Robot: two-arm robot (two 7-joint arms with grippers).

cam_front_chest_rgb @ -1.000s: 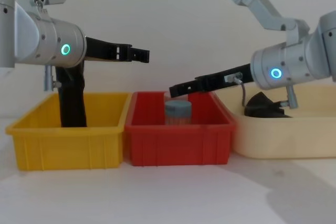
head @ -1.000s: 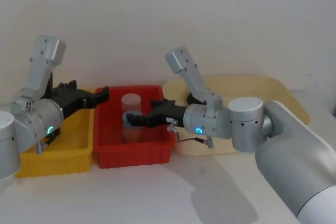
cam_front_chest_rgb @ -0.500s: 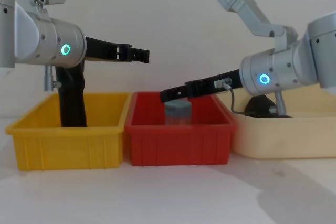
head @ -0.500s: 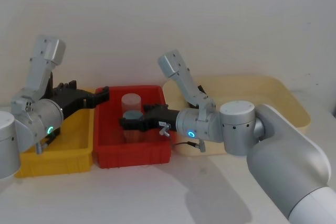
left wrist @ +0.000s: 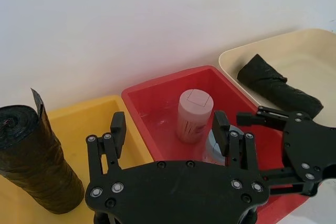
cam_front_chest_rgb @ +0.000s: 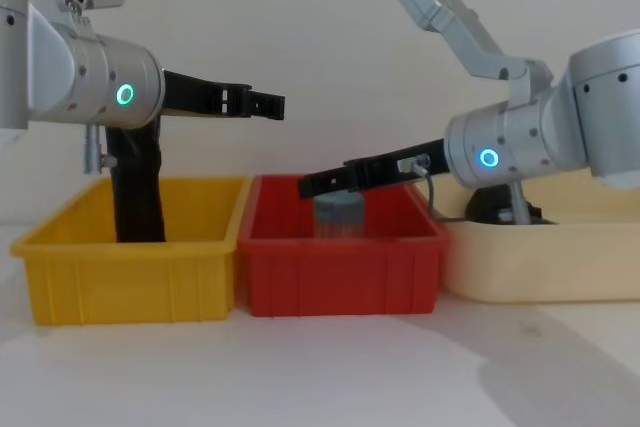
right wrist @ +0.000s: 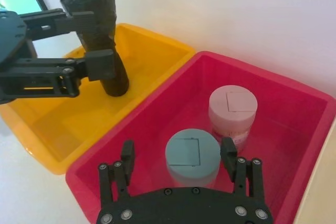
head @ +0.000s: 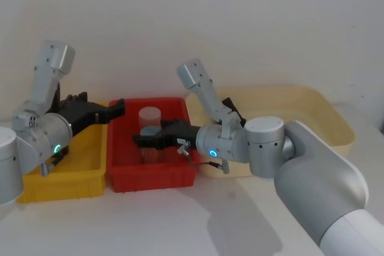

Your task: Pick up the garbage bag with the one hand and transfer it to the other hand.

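White wall, bins | left tool (cam_front_chest_rgb: pixel 268 103) open, empty | right tool (right wrist: pixel 179 163) open, empty over red bin (right wrist: pixel 294 98)

The garbage bag (cam_front_chest_rgb: pixel 135 197), a thick roll of crinkled matte black plastic, stands upright in the yellow bin (cam_front_chest_rgb: pixel 120 282) near its middle. The green-ringed gripper (cam_front_chest_rgb: pixel 265 102) hovers above that bin's right edge with fingers spread, apart from the bag. The blue-ringed gripper (cam_front_chest_rgb: pixel 310 185) reaches over the red bin (cam_front_chest_rgb: pixel 340 282), fingers spread.
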